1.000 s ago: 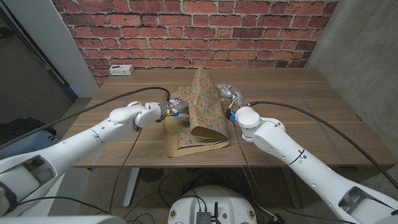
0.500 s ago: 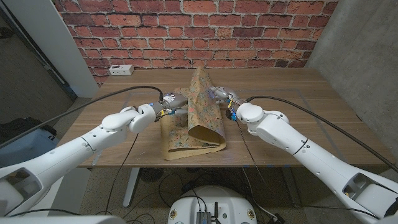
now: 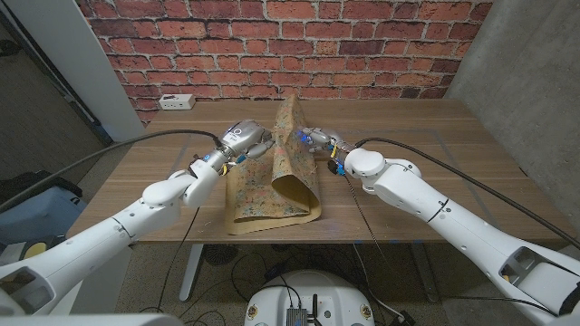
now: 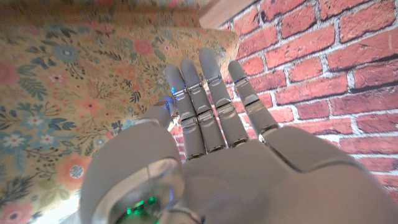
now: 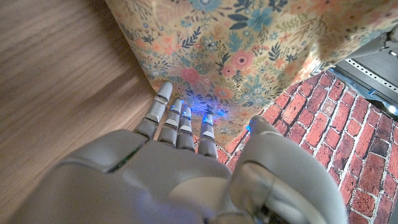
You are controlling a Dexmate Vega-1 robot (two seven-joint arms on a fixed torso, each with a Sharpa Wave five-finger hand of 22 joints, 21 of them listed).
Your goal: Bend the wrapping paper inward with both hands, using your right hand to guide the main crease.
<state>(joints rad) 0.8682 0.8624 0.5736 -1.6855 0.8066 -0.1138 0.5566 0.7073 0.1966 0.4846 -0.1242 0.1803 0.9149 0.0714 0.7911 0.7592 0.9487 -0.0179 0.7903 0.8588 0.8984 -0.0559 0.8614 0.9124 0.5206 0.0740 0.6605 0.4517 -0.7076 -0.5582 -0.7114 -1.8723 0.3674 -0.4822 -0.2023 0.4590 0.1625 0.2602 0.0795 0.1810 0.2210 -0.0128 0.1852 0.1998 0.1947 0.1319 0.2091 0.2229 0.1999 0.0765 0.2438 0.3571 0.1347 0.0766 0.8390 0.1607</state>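
The floral wrapping paper [image 3: 272, 186] lies on the wooden table [image 3: 435, 145], its right part folded up into a tall flap that peaks toward the wall. My left hand [image 3: 243, 139] hovers at the flap's left side with straight fingers. In the left wrist view that hand [image 4: 217, 143] reaches toward the paper [image 4: 62, 93] and holds nothing. My right hand [image 3: 317, 140] is at the flap's right side. In the right wrist view its [image 5: 174, 155] straight fingertips meet the paper [image 5: 236, 43] partway up the flap.
A white power strip [image 3: 177, 101] lies at the table's back left corner. A red brick wall [image 3: 362, 45] stands behind the table. Black cables run along both arms. Bare wood shows to the right and left of the paper.
My left hand has moved up, staying at the flap's left side. My right hand has slid left against the standing flap. The paper's near edge has shifted left.
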